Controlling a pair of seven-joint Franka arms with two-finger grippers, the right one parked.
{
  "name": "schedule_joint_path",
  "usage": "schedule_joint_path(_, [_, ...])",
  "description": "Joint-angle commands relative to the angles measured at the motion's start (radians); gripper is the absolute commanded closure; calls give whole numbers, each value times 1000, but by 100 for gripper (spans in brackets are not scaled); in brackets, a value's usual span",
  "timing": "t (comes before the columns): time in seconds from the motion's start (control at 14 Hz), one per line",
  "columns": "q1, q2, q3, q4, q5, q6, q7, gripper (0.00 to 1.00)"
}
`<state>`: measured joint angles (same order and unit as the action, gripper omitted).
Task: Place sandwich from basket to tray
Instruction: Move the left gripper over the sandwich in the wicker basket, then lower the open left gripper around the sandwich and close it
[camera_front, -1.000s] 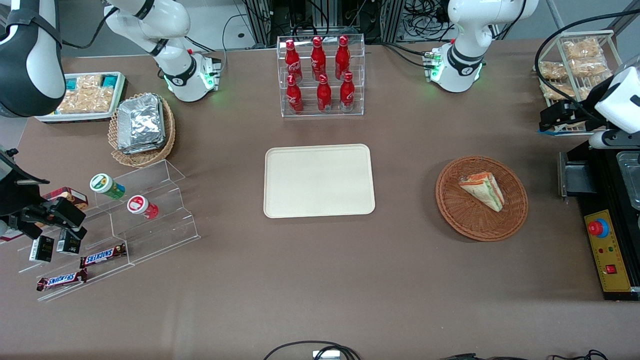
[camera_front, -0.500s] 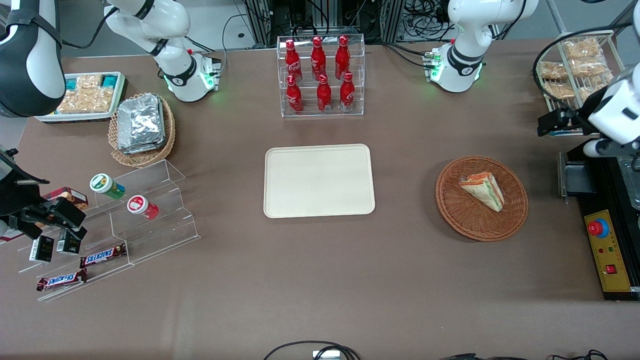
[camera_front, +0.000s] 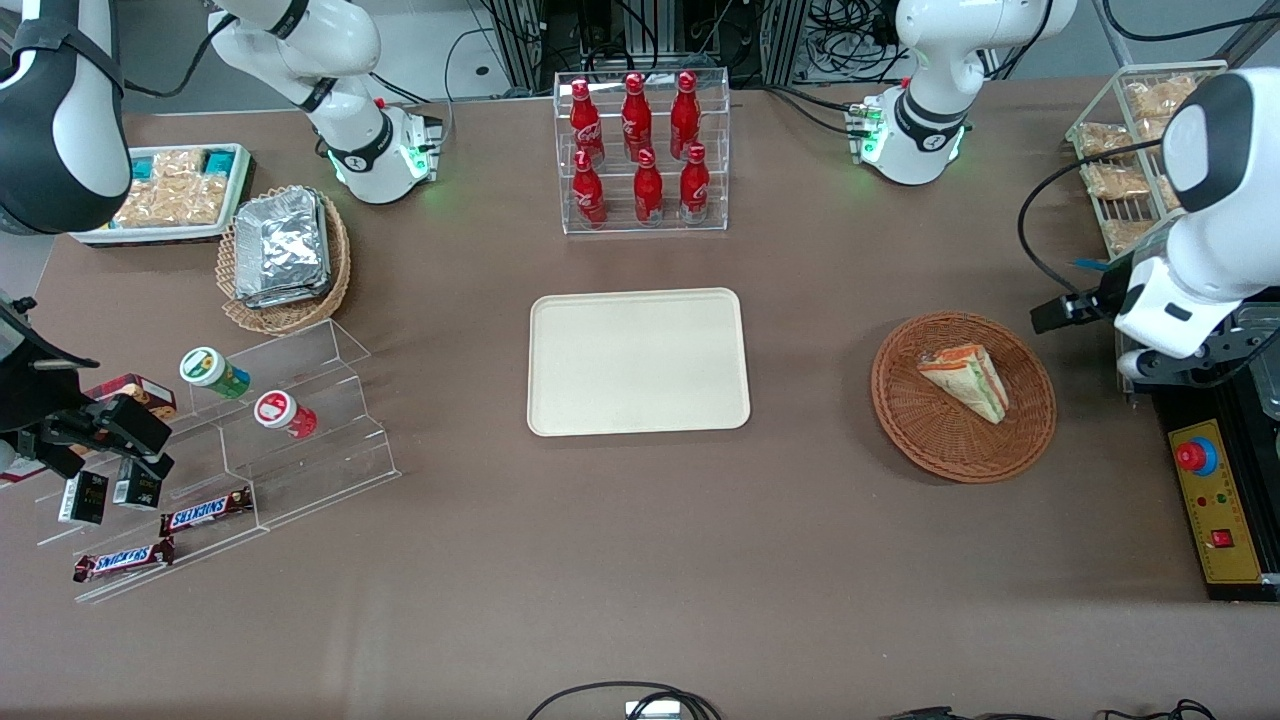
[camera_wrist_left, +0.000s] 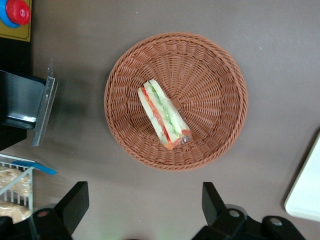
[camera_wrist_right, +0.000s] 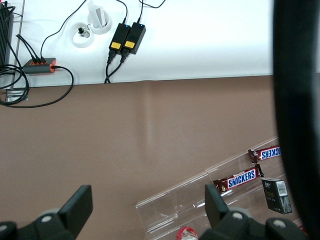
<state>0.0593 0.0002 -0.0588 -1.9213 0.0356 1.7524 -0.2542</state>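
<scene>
The sandwich (camera_front: 965, 380), a pale wedge with green and orange-red layers, lies in the round reddish-brown basket (camera_front: 915, 430) toward the working arm's end of the table. The cream tray (camera_front: 640, 362) lies flat at the table's middle with nothing on it. In the left wrist view my gripper (camera_wrist_left: 144, 202) hangs open over bare table just outside the basket's (camera_wrist_left: 220, 75) rim, with nothing between its fingers (camera_wrist_left: 75, 202). The sandwich (camera_wrist_left: 165, 120) lies ahead of them, untouched. A corner of the tray (camera_wrist_left: 307, 195) also shows there.
A black control box with a red button (camera_front: 1215, 490) stands beside the basket at the working arm's end. A wire rack of snack packets (camera_front: 1120, 150) stands farther from the camera. A bottle rack (camera_front: 643, 150), a foil-packet basket (camera_front: 285, 250) and an acrylic stand (camera_front: 280, 440) are also in view.
The working arm has swung from over the wire rack toward the basket, coming nearer the camera. The sandwich, basket and tray have not moved.
</scene>
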Motion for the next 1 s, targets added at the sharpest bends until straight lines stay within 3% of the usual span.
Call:
schedule_joint_path(0.0, [2,-26,-1,-111,12,111,-85,0])
schedule_joint_path(0.29, [2,-26,-1,-281,12,339,-229,0])
schedule_joint_path(0.93, [1,29,-1,-455,12,648,-422,0])
